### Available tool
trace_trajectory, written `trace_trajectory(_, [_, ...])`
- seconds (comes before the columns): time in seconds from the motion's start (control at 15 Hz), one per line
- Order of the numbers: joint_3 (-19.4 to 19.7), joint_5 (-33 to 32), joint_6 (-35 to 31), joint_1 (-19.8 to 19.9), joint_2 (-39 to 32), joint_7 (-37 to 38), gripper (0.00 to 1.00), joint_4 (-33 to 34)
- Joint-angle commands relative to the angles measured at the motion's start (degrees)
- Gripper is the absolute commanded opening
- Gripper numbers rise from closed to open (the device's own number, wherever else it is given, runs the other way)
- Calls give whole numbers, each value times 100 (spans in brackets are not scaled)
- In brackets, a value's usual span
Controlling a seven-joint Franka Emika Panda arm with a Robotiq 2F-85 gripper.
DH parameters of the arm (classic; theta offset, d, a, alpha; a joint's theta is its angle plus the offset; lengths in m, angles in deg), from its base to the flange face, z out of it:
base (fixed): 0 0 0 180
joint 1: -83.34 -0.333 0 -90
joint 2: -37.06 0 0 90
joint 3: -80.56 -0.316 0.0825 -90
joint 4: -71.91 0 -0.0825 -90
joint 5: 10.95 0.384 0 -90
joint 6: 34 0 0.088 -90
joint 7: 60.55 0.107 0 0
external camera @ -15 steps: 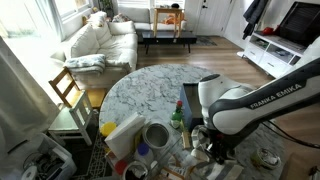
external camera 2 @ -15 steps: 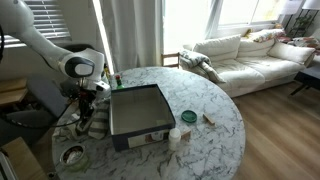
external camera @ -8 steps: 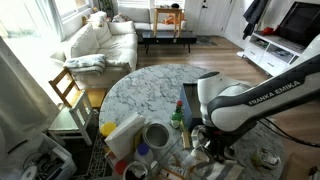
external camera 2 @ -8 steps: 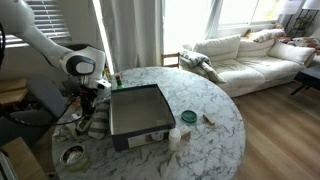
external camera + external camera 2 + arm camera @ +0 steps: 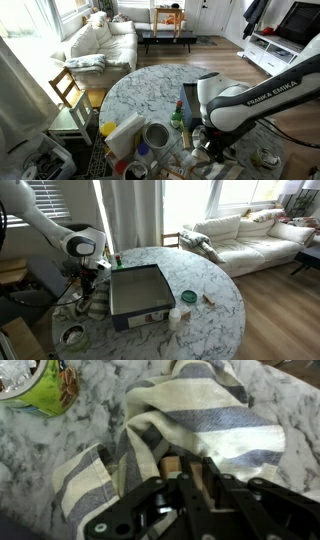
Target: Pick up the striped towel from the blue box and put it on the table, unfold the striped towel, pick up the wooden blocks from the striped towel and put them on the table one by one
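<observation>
Towel lies bunched on counter, out of box. Tool sits low over a block in the folds; we can't tell if it's clamped. Step, we judge: block pickup. Next: confirm grip, lift w/o snagging cloth.

Striped towel lies bunched on the worktop under the claw, a container just beyond it, the box alongside.
</observation>
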Motion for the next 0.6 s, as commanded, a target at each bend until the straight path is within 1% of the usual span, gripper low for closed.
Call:
trace_trajectory(0.0, [30,134,162,54,147,-82,4,81])
trace_trajectory(0.2, [54,72,702,69,418,-64,4,233])
trace_trajectory(0.53, [93,-54,2205,134,779,-239,4,480])
